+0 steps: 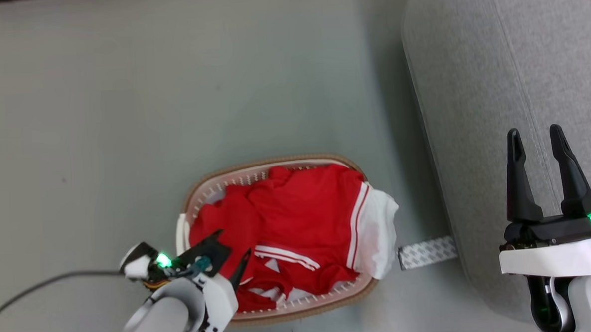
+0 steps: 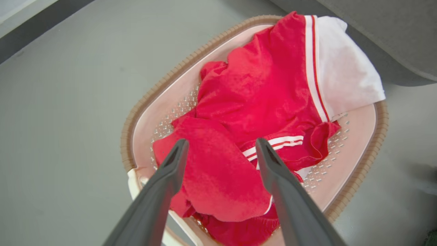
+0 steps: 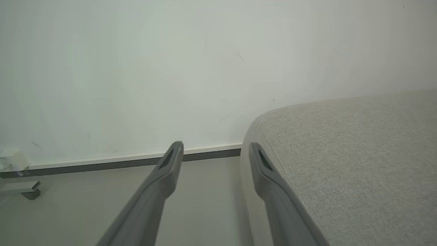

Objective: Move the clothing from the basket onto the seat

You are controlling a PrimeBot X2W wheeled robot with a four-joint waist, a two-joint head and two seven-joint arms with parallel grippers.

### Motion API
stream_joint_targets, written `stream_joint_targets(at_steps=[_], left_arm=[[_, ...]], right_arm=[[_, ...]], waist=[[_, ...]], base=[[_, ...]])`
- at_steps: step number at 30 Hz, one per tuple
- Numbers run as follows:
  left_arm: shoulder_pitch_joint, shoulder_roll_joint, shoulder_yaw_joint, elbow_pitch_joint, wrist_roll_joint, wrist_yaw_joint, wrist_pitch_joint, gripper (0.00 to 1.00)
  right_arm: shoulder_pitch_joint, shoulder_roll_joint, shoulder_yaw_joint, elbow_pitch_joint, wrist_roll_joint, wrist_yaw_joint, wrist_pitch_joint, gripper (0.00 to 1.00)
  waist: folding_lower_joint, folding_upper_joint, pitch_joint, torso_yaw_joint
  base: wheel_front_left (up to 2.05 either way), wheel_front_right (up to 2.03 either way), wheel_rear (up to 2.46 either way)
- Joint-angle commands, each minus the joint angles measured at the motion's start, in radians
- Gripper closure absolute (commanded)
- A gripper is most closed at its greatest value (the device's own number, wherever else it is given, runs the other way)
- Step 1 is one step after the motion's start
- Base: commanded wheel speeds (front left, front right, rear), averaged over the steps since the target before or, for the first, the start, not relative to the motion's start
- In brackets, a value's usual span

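**Now for the grab: open fingers over a full basket**

Clearly no garment is on the seat [image 1: 496, 77] yet, so the step in hand looks like the opening pick. The left gripper [image 2: 222, 143] hangs over the near end of the basket [image 1: 275, 161], its two dark fingers spread wide and holding nothing. A raised red fold lies between them; I cannot tell if the tips touch the cloth.

To do this well, I would sink the fingers straight down around that fold and close deep into it. That way the grip takes one garment's bulk, not a thin edge that slips. Lifting slowly should show whether a second piece is dragging along, or whether the light basket is rising too.

The basket stands on the floor [image 1: 123, 93] just beside the seat. The clothing [image 1: 297, 211] fills it, crumpled red with white stripes, and a white panel [image 1: 378, 227] spills over the rim nearest the seat.

The right gripper [image 1: 534, 133] hovers by the seat's edge, fingers parted and empty.
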Motion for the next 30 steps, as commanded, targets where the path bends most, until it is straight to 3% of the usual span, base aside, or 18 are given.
stream_joint_targets(at_steps=[1,9,18,30], left_arm=[[-0.041,-0.003,-0.041,0.048,-0.023,0.002,0.02,0.0],[-0.195,-0.002,-0.247,0.225,-0.017,0.002,0.134,0.0],[-0.329,0.003,-0.403,0.36,0.046,0.002,0.284,0.0],[-0.372,0.0,-0.491,0.399,0.028,0.002,0.339,0.0]], right_arm=[[-0.022,-0.001,0.005,-0.006,0.01,-0.002,0.0,0.0],[-0.057,-0.001,0.025,-0.018,0.038,-0.002,0.0,0.0],[-0.084,-0.001,0.046,-0.028,0.072,-0.002,0.0,0.0],[-0.099,-0.001,0.065,-0.034,0.107,-0.002,0.0,0.0]], waist=[[-0.0002,0.0,0.044,-0.024],[-0.0002,0.0,0.132,-0.059],[-0.0002,0.0,0.217,-0.105],[-0.0002,0.0,0.274,-0.146]], base=[[0.0,0.0,0.0],[0.0,0.0,0.0],[0.0,0.0,0.0],[0.0,0.0,0.0]])
